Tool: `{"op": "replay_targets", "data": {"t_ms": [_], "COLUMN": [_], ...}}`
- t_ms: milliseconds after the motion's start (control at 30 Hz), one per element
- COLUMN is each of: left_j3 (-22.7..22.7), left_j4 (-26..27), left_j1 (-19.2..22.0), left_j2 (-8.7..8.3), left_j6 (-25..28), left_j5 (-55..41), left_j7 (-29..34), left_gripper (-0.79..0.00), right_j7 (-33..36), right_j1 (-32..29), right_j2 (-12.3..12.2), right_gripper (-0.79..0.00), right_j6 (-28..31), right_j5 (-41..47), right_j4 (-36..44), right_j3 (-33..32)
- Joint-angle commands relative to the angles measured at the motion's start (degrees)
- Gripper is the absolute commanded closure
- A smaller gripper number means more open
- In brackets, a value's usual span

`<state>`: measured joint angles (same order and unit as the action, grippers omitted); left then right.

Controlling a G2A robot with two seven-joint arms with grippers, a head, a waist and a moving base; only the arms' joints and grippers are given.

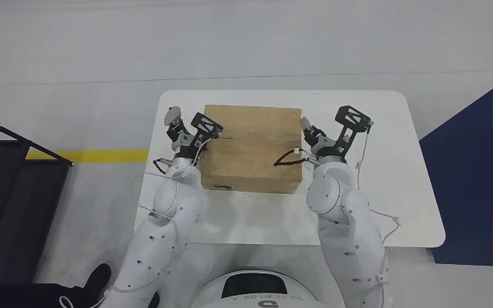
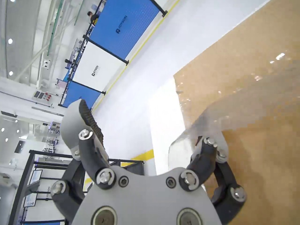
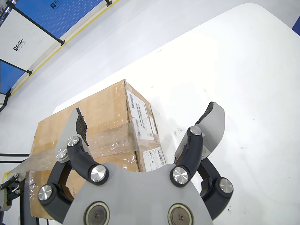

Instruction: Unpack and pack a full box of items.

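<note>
Cardboard box (image 1: 254, 146), closed and sealed with clear tape (image 3: 112, 132), is set on the white table (image 1: 385, 169). It is flanked by the left gripper (image 1: 192, 122) and the right gripper (image 1: 330, 125), each held at an upper side edge with fingers spread wide.

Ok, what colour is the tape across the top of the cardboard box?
Clear glossy tape on the brown cardboard box; best in right wrist view.

Left end effector (image 1: 190, 121), fingers spread, right end effector (image 1: 330, 122), fingers spread
</note>
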<state>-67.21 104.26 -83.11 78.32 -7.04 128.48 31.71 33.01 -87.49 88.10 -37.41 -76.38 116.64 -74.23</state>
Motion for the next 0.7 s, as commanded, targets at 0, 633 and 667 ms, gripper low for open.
{"op": "replay_targets", "data": {"t_ms": [0, 633, 667], "left_j3": [-0.9, -7.5, -8.1], "left_j4": [0.1, 0.2, 0.2], "left_j1": [-0.6, -5.5, -5.9], "left_j2": [0.0, 0.51, 0.54], "left_j6": [-0.8, -8.8, -9.5], "left_j5": [-0.3, -2.7, -3.4], "left_j7": [0.0, 1.2, 1.2], "left_gripper": [-0.785, -0.785, -0.785], "right_j7": [0.1, 3.4, 3.6], "right_j1": [0.0, 2.5, 2.6], "right_j2": [0.0, 0.2, 0.2], "right_gripper": [-0.785, -0.785, -0.785], "right_j6": [0.1, 1.2, 1.3], "right_j5": [0.1, -2.6, -2.8], "right_j4": [-0.1, -1.9, -2.0], "right_j3": [-0.1, 1.4, 1.6]}}
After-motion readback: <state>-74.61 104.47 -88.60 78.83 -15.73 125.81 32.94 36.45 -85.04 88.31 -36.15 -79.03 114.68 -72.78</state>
